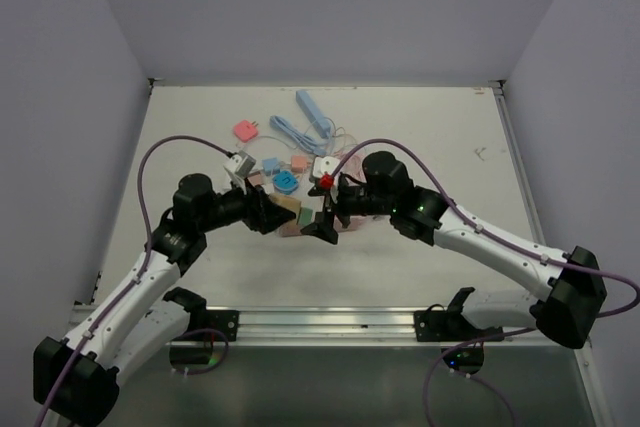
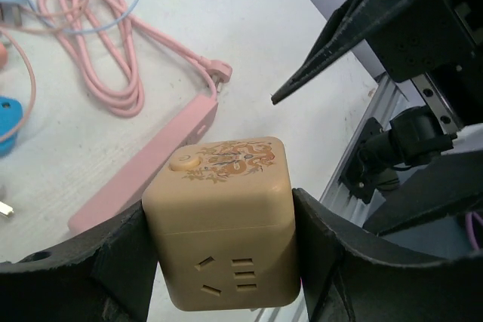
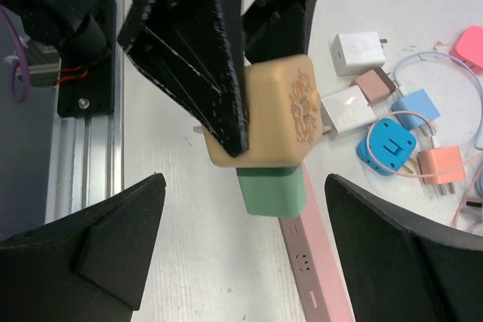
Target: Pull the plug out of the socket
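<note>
green plug (image 3: 272,192) in beige socket (image 3: 281,111)

Tight room around the cube socket (image 3: 275,111)
Left tool (image 2: 223,262) flanks it on both sides; bare counter (image 3: 189,262) lies open on the near side, pink power strip (image 3: 313,277) underneath, adapters (image 3: 389,145) crowd beyond.

Soft overhead light keeps the white desk (image 1: 450,117) evenly bright, with only faint shadows around the beige cube socket (image 2: 219,216), which is sharp in both wrist views, while the right tool's dark fingers (image 3: 98,254) beside it show as near-featureless black.
</note>
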Motion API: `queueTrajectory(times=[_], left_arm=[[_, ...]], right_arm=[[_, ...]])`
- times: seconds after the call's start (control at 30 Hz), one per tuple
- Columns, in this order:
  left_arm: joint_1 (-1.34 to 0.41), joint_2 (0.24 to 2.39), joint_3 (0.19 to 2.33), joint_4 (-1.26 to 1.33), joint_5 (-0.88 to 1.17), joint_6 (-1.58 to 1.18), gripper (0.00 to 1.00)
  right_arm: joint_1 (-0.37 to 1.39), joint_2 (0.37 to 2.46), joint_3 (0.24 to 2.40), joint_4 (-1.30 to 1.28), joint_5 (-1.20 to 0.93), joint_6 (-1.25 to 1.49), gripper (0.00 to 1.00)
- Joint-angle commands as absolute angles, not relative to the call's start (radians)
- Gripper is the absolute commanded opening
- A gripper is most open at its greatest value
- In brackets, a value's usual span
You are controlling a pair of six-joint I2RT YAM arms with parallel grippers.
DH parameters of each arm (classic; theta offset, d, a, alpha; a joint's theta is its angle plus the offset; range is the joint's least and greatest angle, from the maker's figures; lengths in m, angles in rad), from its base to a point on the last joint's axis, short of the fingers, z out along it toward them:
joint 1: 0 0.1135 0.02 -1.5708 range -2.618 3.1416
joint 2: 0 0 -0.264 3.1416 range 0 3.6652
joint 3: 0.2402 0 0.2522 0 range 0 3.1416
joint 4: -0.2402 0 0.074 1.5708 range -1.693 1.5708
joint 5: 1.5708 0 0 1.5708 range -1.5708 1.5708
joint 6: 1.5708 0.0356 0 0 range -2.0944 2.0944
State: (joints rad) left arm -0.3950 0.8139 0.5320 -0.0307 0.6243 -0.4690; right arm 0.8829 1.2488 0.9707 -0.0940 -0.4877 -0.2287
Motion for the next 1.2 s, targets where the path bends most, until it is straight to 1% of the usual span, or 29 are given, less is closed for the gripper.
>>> queueTrajectory(times=[0.0,0.13,0.37,0.53,0.7,0.87,0.9,1.0,1.1,1.17], left_arm=[[-0.4,0.758,0.612,0.009,0.643,-0.312,0.0],[-0.399,0.724,0.641,0.002,0.684,-0.243,0.0],[-0.399,0.652,0.675,-0.103,0.825,-0.127,0.0],[-0.399,0.634,0.687,-0.118,0.88,-0.084,0.0],[-0.399,0.65,0.69,-0.057,0.916,-0.106,0.0],[-0.399,0.692,0.706,-0.017,0.933,-0.144,0.0],[-0.399,0.695,0.707,0.024,0.934,-0.153,0.0],[-0.399,0.695,0.703,0.06,0.949,-0.169,0.0],[-0.399,0.693,0.704,0.072,0.951,-0.17,0.0],[-0.399,0.698,0.704,0.074,0.953,-0.169,0.0]], right_arm=[[0.858,1.201,0.973,-0.109,-0.474,-0.141,0.91],[0.841,1.221,1.008,-0.169,-0.523,-0.152,0.89],[0.704,1.299,1.08,-0.216,-0.812,-0.147,0.84],[0.687,1.354,1.163,-0.304,-0.96,-0.208,0.83],[0.698,1.394,1.224,-0.39,-0.997,-0.276,0.81],[0.735,1.4,1.238,-0.41,-0.969,-0.328,0.81],[0.735,1.404,1.238,-0.413,-0.971,-0.331,0.81],[0.736,1.43,1.258,-0.437,-0.979,-0.348,0.8],[0.742,1.456,1.287,-0.469,-0.991,-0.362,0.75],[0.747,1.462,1.296,-0.469,-0.994,-0.359,0.7]])
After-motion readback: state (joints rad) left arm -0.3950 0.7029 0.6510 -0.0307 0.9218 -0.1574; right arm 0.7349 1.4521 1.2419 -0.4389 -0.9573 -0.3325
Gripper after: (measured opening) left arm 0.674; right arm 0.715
